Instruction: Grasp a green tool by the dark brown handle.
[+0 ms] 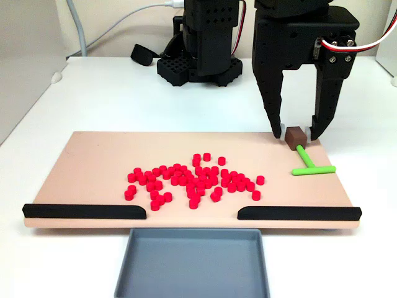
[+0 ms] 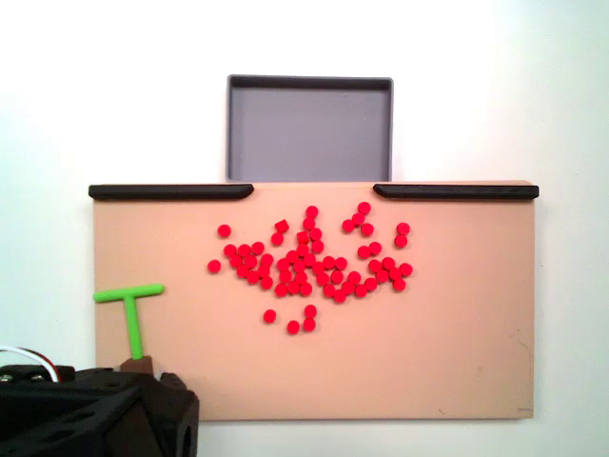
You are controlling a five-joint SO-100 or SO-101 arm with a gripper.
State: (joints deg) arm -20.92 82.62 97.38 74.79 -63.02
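Note:
The green tool (image 1: 309, 162) (image 2: 131, 307) lies flat on the right end of the tan board in a fixed view, its T-bar toward the front. Its dark brown handle (image 1: 295, 136) (image 2: 140, 364) is a small cube at the stem's far end. My black gripper (image 1: 296, 133) hangs straight down over the cube, open, with one fingertip (image 1: 276, 131) to the left and the other to the right of the handle, tips at board level. No clear gap shows on either side. In a fixed view the arm body (image 2: 95, 414) hides most of the cube.
Several small red cylinders (image 1: 193, 180) (image 2: 314, 262) are scattered over the middle of the tan board (image 1: 93, 167) (image 2: 457, 333). Two black strips (image 1: 84, 211) (image 1: 299, 213) line its front edge. A grey tray (image 1: 192, 264) (image 2: 309, 129) sits beyond the gap between them.

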